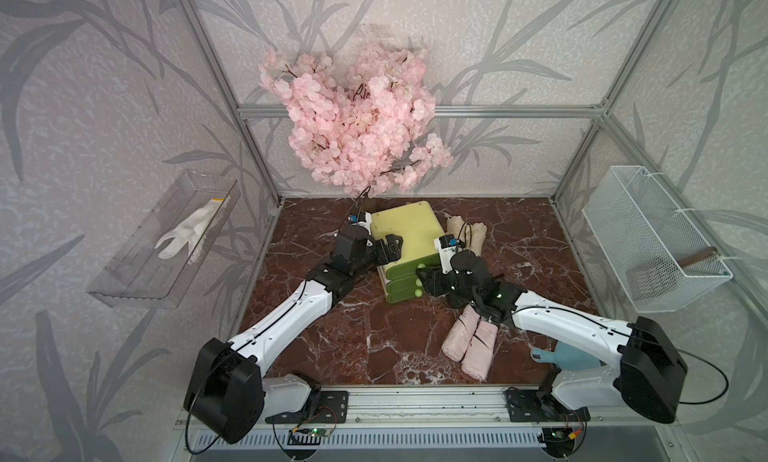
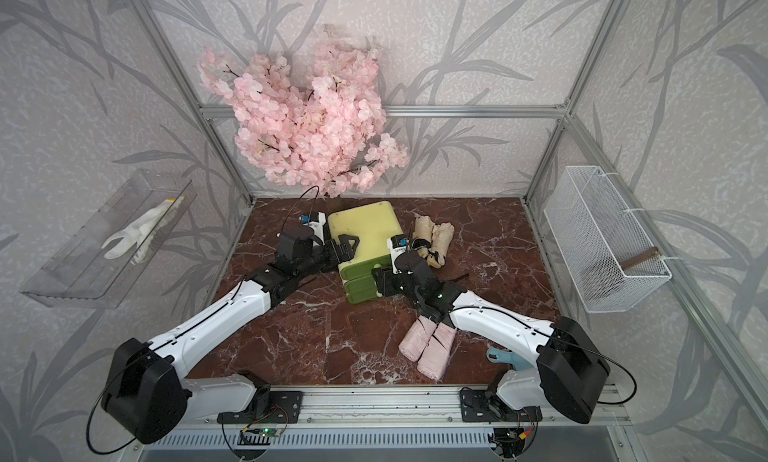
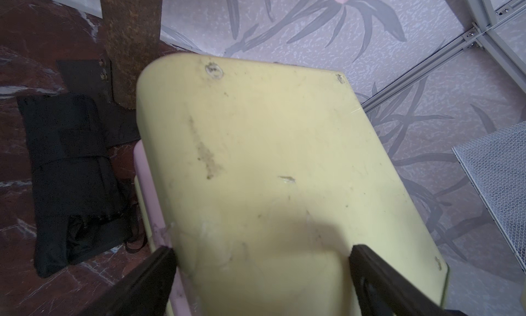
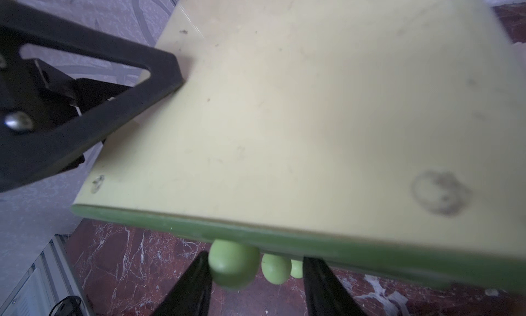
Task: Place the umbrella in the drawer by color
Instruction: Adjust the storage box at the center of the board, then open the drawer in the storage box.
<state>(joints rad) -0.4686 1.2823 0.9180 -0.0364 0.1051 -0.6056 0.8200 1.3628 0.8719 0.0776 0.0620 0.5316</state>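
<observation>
1. Surface (image 1: 332, 343) of red-brown marble carries all the things.
2. Drawer cabinet (image 1: 405, 231), yellow with green drawers, stands near the back edge, about the middle.
3. Pink umbrellas (image 1: 480, 351) lie side by side near the front edge, toward the right corner; beige umbrellas (image 1: 473, 235) lie just beside the cabinet.
4. Left claw (image 3: 262, 250) is spread wide and grasps nothing; one finger (image 4: 119, 101) rests on the cabinet top.
5. Right claw (image 4: 256, 257) is released, its fingers (image 4: 196, 280) on both sides of the top knob (image 4: 233, 263), one touching it.

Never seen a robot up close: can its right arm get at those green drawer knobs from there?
Probably yes. The right gripper stands open around the nearest knob, with one finger touching it and nothing lying in between.
</observation>
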